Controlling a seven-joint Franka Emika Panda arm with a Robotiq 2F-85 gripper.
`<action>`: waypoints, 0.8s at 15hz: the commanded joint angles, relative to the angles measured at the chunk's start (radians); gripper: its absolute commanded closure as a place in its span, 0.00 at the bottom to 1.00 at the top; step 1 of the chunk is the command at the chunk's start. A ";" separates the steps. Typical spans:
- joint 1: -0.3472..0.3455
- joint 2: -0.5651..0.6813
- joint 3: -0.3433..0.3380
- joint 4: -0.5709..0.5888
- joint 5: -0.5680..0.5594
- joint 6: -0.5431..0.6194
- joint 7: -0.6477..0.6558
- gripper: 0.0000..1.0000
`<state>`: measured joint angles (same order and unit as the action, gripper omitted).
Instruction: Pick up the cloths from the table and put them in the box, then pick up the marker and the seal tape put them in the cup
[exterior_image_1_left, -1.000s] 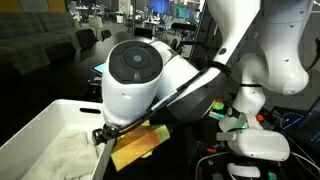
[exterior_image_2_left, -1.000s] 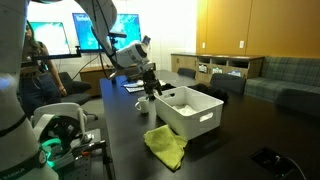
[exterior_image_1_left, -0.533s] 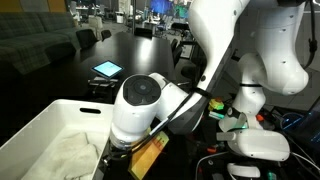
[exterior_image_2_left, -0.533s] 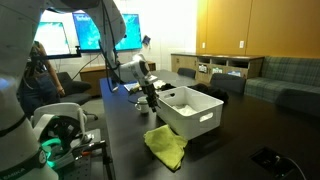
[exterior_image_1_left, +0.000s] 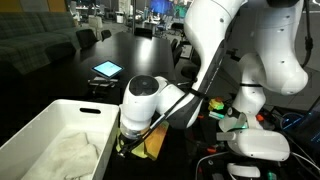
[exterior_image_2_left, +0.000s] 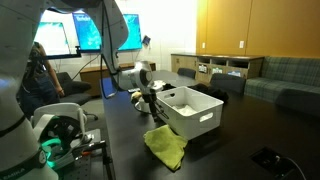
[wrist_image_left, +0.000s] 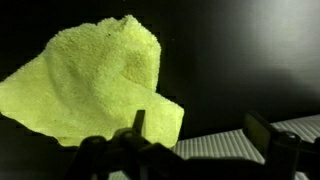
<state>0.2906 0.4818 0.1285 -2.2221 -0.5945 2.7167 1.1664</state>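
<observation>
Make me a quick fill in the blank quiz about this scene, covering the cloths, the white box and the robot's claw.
1. The loose cloth lying on the dark table is coloured ____.
2. The off-white cloth lies ____ the white box.
3. The claw grips nothing, and its jaws stand ____.
Missing words: yellow; inside; open.
</observation>
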 joint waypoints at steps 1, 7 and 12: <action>0.027 -0.012 -0.039 0.000 0.093 -0.039 -0.150 0.00; 0.066 0.014 -0.093 0.046 0.134 -0.125 -0.270 0.00; 0.058 0.056 -0.090 0.071 0.177 -0.111 -0.373 0.00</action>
<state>0.3358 0.5030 0.0507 -2.1897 -0.4655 2.6106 0.8705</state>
